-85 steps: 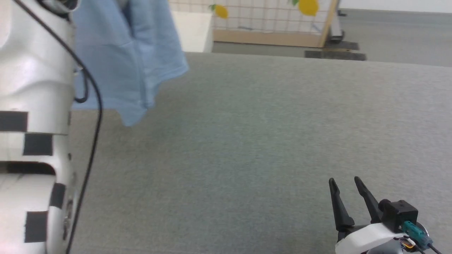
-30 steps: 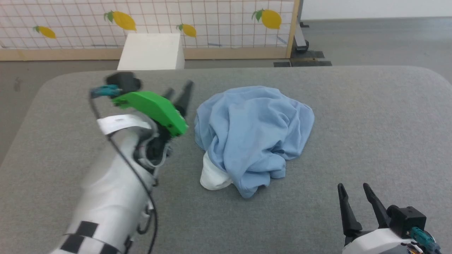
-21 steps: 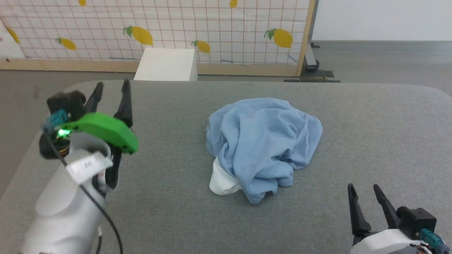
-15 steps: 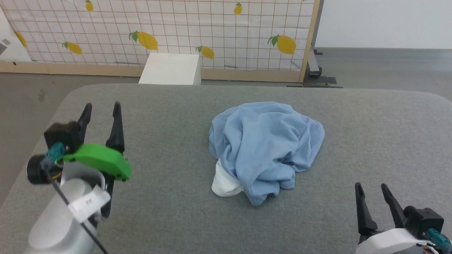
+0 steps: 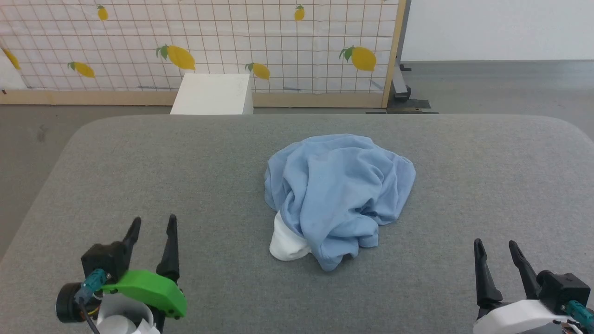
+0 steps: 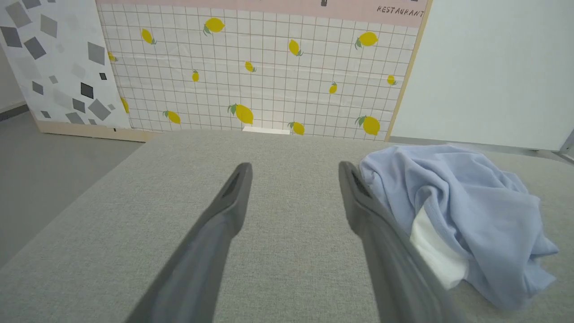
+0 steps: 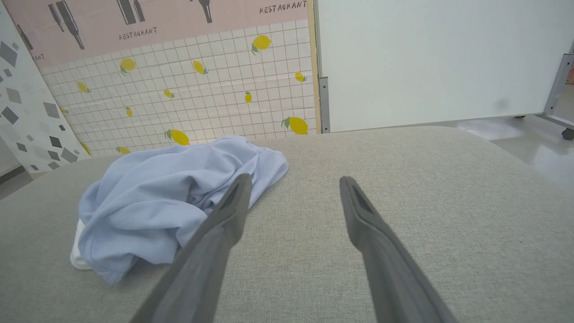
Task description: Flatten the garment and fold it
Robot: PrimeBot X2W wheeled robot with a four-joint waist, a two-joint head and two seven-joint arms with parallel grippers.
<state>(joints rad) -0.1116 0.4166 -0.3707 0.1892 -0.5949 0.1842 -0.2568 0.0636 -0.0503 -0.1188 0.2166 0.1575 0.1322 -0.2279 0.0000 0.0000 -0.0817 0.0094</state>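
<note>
We've got the light blue polo shirt (image 5: 338,190) crumpled in a heap around the middle of the grey padded table (image 5: 185,153). A lump of its white collar (image 5: 287,243) pokes out on the side facing the table's near edge.

The left gripper (image 5: 154,219) hangs over the table's near-left corner and the right gripper (image 5: 494,242) over its near-right corner. Both have their fingers spread wide with nothing between them. The shirt sits between the two, further up the table and well apart from both, so no contact anywhere.

The wrist views give us a low angle across the table top. From the left one the heap (image 6: 466,197) lies off to the right, and one dark finger overlaps it in the picture. From the right one it (image 7: 166,193) lies off to the left, with a finger crossing its edge the same way. They also catch a pink band with RESTAURANT lettering (image 6: 400,10) above the lemon-print panel (image 5: 232,41), plus a plain white wall panel (image 7: 426,58). The head view gives us the table's far corners and a white box (image 5: 213,95) just past the table's far edge.
</note>
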